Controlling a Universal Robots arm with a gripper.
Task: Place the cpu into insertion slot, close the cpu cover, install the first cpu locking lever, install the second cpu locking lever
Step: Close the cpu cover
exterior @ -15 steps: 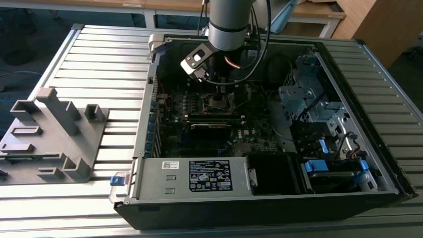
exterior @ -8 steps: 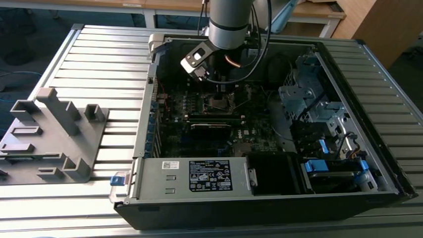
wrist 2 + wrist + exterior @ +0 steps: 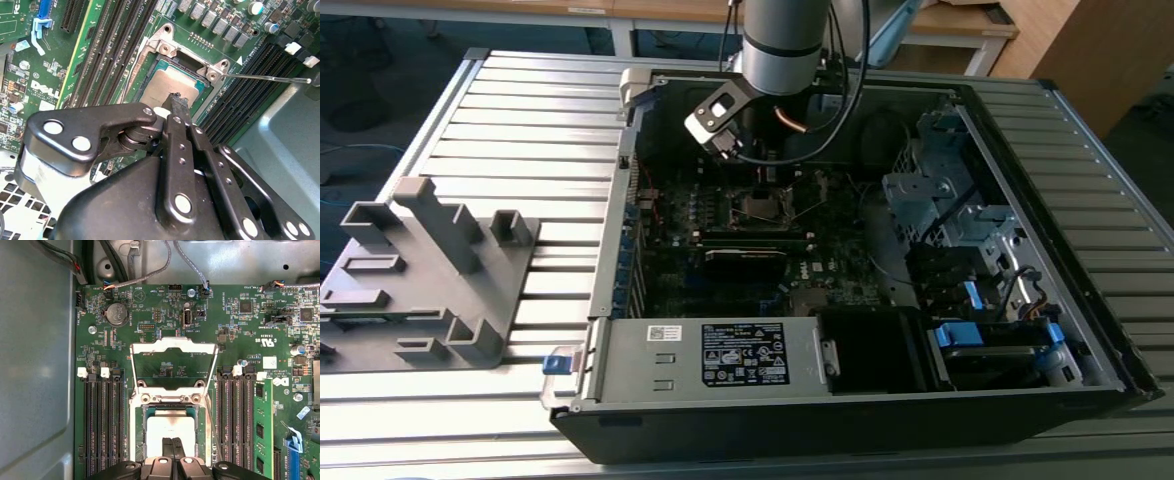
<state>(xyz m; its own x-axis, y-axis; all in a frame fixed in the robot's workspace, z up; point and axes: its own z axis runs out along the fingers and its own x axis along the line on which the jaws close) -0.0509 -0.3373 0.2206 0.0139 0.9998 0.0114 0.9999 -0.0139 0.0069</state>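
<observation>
Chip [image 3: 170,432] lies in the socket [image 3: 170,411], your gripper [image 3: 172,440] poised over it with fingers [image 3: 167,450] together; closing looks like your step in hand, and the cover [image 3: 172,343], swung open beside the socket, needs tipping down.

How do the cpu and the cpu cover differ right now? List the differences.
The cpu is a solid plate; the cpu cover is a frame with a window showing green board. The cpu lies in the insertion slot; the cpu cover is swung open beyond it. The gripper sits over the cpu, clear of the cpu cover. Both are silvery metal.
</observation>
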